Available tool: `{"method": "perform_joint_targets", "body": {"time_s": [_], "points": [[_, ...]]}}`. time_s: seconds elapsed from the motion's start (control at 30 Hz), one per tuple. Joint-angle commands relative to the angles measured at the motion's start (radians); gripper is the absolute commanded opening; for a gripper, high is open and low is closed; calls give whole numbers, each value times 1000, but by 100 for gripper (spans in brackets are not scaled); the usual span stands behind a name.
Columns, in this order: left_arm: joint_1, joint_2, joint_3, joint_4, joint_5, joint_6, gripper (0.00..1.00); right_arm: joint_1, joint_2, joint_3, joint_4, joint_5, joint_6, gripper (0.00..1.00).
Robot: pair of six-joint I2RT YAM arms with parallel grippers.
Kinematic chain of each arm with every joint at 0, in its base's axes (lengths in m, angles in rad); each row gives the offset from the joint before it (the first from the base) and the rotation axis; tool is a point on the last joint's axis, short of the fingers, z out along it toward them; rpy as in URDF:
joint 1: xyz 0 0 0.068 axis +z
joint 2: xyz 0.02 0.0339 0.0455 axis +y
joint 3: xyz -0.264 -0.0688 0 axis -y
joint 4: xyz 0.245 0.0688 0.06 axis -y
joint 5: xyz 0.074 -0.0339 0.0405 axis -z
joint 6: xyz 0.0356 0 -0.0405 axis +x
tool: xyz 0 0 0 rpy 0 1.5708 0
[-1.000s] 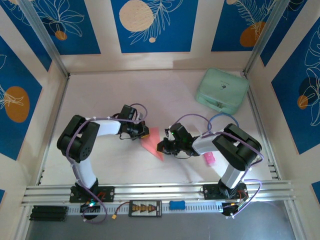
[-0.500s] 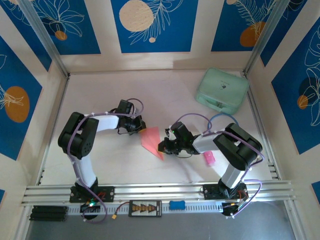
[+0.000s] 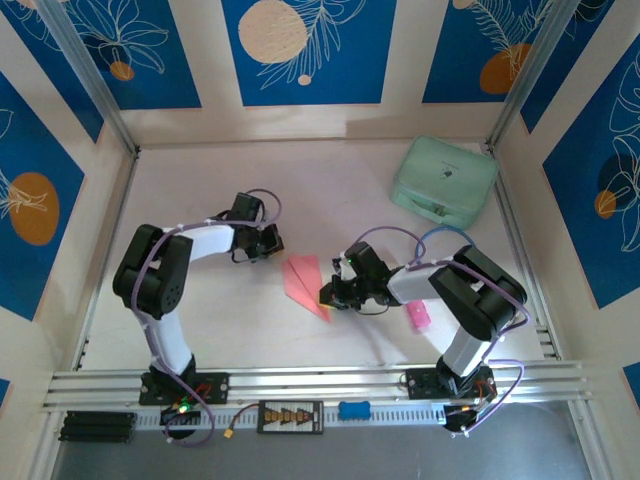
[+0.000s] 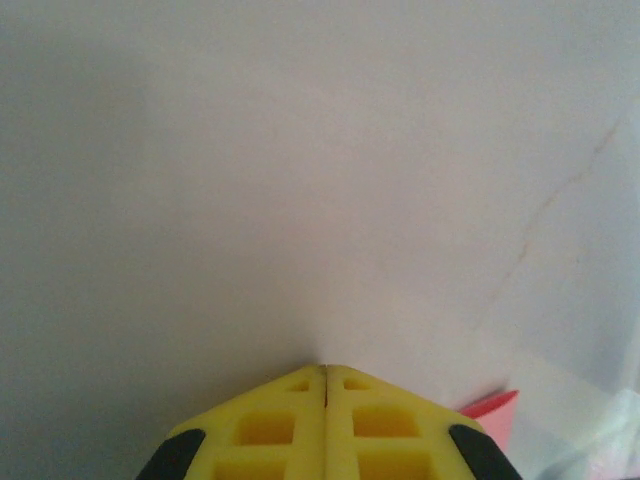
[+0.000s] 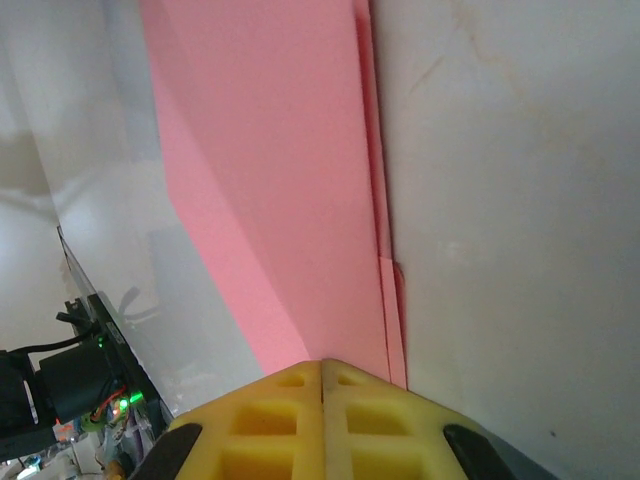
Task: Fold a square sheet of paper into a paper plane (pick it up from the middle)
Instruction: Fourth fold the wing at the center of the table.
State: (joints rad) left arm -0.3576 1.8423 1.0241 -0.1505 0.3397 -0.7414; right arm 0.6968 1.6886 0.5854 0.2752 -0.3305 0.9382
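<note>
Both grippers are seen closed, with the yellow fingers of each pressed flat together and nothing clamped between them. The right gripper [image 3: 324, 296] is placed low at the right-hand edge of the salmon-pink paper [image 3: 305, 282], near the paper's near, pointed end. In the right wrist view, the right gripper [image 5: 322, 363] is shown with its tips set over the layered edge of the paper [image 5: 270, 200], where one folded flap is stacked on another. Whether the tips are actually pressed onto the sheet cannot be told.

The left gripper [image 3: 272, 245] is held just to the left of the paper's far, wider end, apart from it, above bare table [image 3: 330, 190]. In the left wrist view, the left gripper [image 4: 325, 368] is pointed at pale tabletop, and only a small pink corner of the paper [image 4: 492, 407] is caught at the lower right.

The paper is laid flat on the table between the two arms, slightly toward the near edge. It is folded into a long, narrow triangle, with a crease line running along its length and the point directed toward the near right.

A mint-green case [image 3: 444, 181] is set at the far right of the table, well apart from the paper. A small bright-pink object [image 3: 418, 317] is left beside the right arm.
</note>
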Motion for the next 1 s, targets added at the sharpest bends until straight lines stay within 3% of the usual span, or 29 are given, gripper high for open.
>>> {"method": "perform_joint_targets", "body": {"time_s": [0.0, 0.17, 0.3, 0.4, 0.97], "points": [[11, -98, -4, -42, -59, 33, 1, -8, 23, -35, -216, 18, -36, 0], [-63, -166, -55, 22, 46, 39, 2, -13, 23, -26, -218, 8, -44, 0], [-176, -125, -60, 86, 145, 37, 3, -14, 21, -22, -216, 8, -41, 0], [-223, -68, -68, 104, 152, 37, 2, -15, 21, -22, -216, 8, -38, 0], [-214, 29, -206, 172, 98, 41, 1, -2, -103, 86, -254, 1, -63, 2]]}}
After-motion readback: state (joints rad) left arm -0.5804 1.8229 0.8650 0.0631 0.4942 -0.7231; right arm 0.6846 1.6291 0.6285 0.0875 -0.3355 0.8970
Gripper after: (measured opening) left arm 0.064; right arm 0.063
